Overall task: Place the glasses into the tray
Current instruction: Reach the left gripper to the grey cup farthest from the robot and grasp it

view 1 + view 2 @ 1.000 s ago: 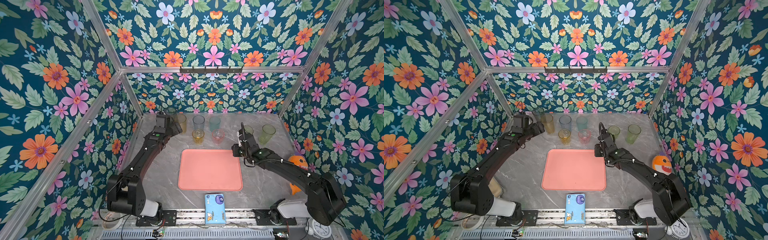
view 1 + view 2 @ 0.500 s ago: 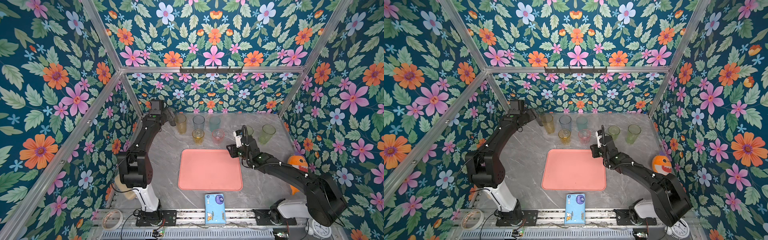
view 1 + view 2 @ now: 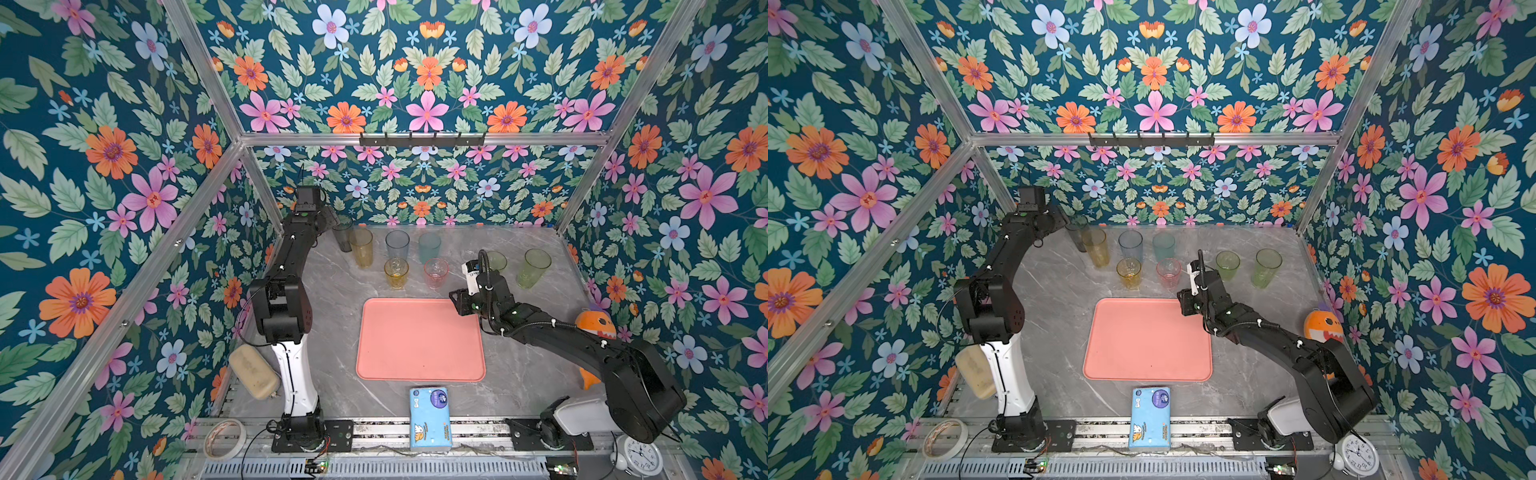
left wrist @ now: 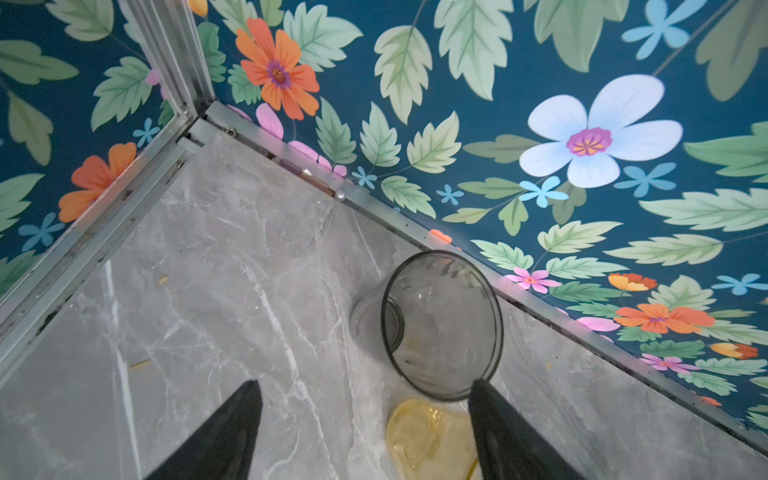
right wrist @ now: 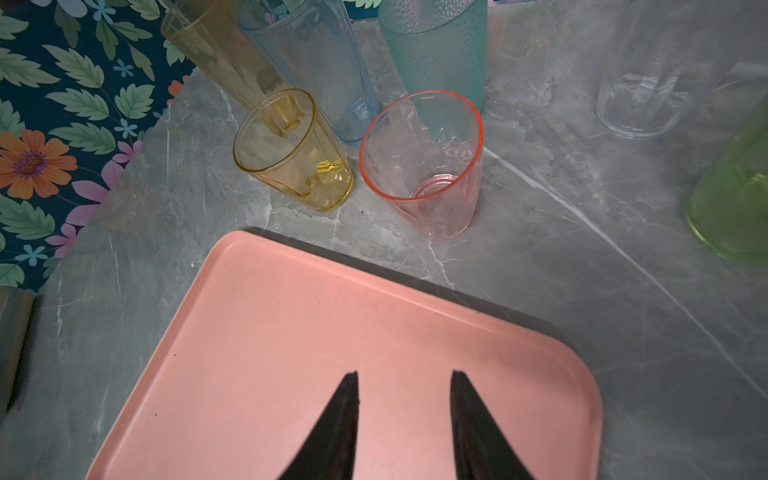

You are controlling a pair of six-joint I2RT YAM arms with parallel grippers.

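Observation:
The salmon-pink tray (image 3: 419, 338) (image 3: 1148, 338) lies mid-table with nothing in it. Behind it several glasses stand upright: smoky grey (image 3: 343, 239) in the back left corner, amber (image 3: 361, 248), blue-grey (image 3: 397, 245), teal (image 3: 429, 247), short yellow (image 3: 396, 273), short pink (image 3: 435, 273), and two green ones (image 3: 534, 268). My left gripper (image 4: 365, 384) is open above the smoky grey glass (image 4: 440, 328), which sits just beyond its fingertips, one tip at the rim. My right gripper (image 5: 403, 374) is open and holds nothing, over the tray's (image 5: 332, 353) far right corner, short of the pink glass (image 5: 419, 166).
The back and left walls stand close to the left gripper (image 3: 332, 218). A clear glass (image 5: 640, 95) stands behind the green ones. A blue tissue pack (image 3: 430, 417) lies at the front edge, an orange toy (image 3: 594, 324) at the right wall, a beige case (image 3: 253, 372) front left.
My left arm has swung back into the far left corner up to the smoky grey glass, its jaws narrowing a little. My right gripper has drifted slightly over the tray's corner.

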